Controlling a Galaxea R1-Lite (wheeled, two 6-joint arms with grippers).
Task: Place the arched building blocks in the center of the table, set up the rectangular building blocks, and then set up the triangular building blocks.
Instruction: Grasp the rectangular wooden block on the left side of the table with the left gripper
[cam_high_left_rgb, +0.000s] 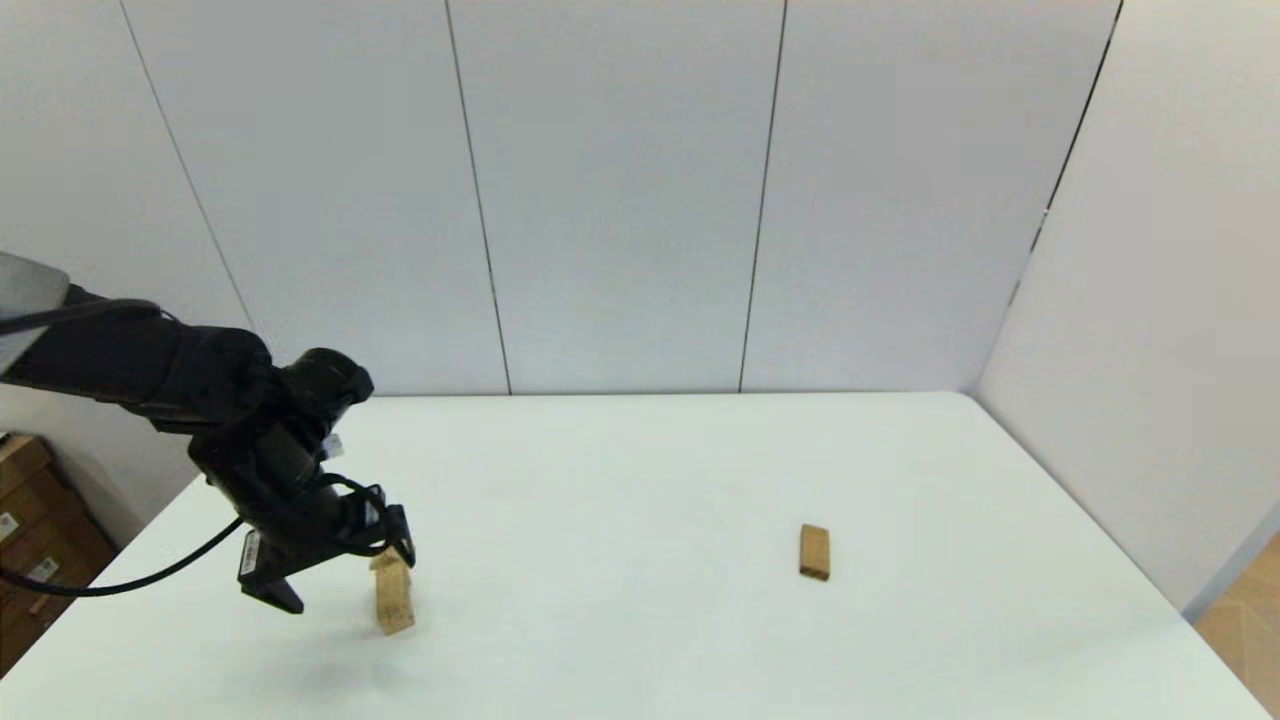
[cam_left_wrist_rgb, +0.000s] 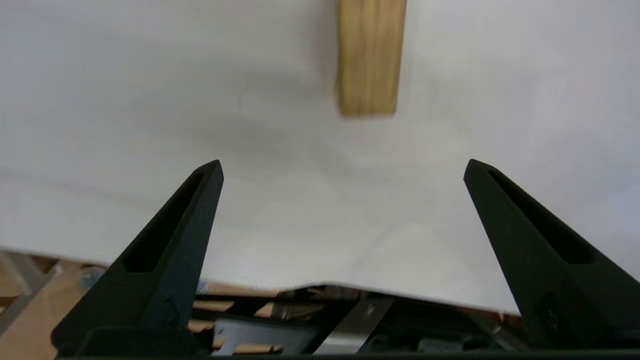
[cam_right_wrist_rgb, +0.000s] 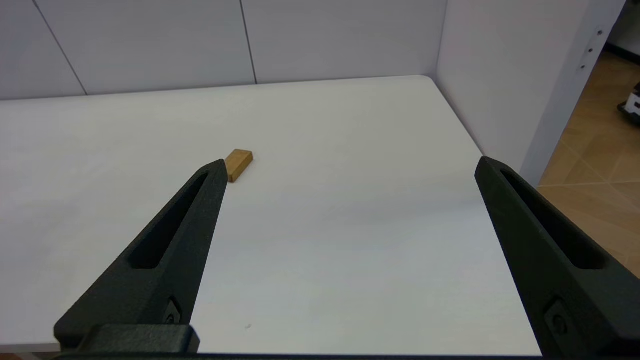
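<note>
The left gripper (cam_left_wrist_rgb: 341, 167) hangs low over the near left part of the table (cam_high_left_rgb: 640, 480) with its two fingers (cam_left_wrist_rgb: 192, 215) spread wide and nothing between them. Just ahead of the fingertips lies the arched building block (cam_left_wrist_rgb: 369, 60), its long axis running straight away from the gripper, slightly off the mid-line of the gap. To grasp it the fingers likely need to reach forward and straddle its narrow width. The rectangular building block (cam_high_left_rgb: 814, 551) lies well apart, nearer the right gripper (cam_right_wrist_rgb: 350, 167), which is parked, fingers apart and empty. No triangular block is in view.
</note>
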